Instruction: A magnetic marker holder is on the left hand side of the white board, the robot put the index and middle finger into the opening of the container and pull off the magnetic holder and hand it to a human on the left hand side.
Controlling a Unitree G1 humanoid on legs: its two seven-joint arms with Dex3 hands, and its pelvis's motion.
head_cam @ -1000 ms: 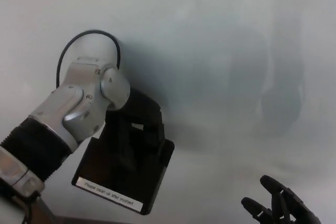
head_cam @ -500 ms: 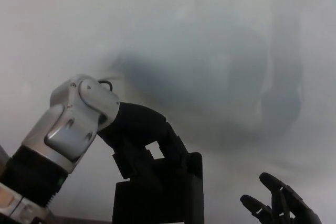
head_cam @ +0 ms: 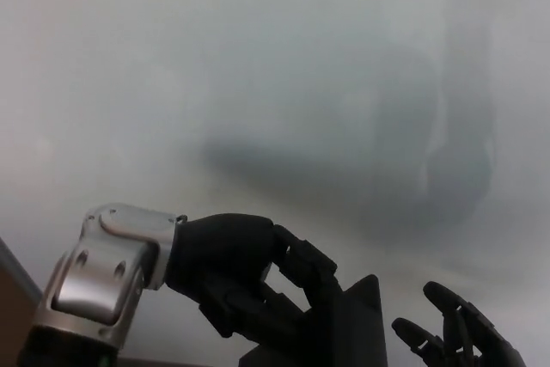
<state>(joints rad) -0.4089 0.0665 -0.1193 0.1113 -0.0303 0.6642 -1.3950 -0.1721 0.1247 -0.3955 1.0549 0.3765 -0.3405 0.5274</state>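
Holder (head_cam: 348, 328) now off whiteboard (head_cam: 284, 66); a second ago flat against board, label showing; left hand (head_cam: 245, 277) has dropped, fingers hooked in holder's opening, holder low beneath them; pull-off judged done, handover leftward remains; right hand (head_cam: 455, 337) idle, fingers spread, empty.

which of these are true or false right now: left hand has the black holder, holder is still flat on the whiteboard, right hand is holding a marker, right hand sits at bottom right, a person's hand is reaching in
1. The left hand grips the black magnetic holder. True.
2. The holder lies flat on the whiteboard. False: it appears pulled away and tilted, low in the view.
3. The right hand holds a marker. False: it is empty, fingers apart.
4. The right hand sits at the bottom right. True.
5. A person's hand is reaching in. False: no person shows.
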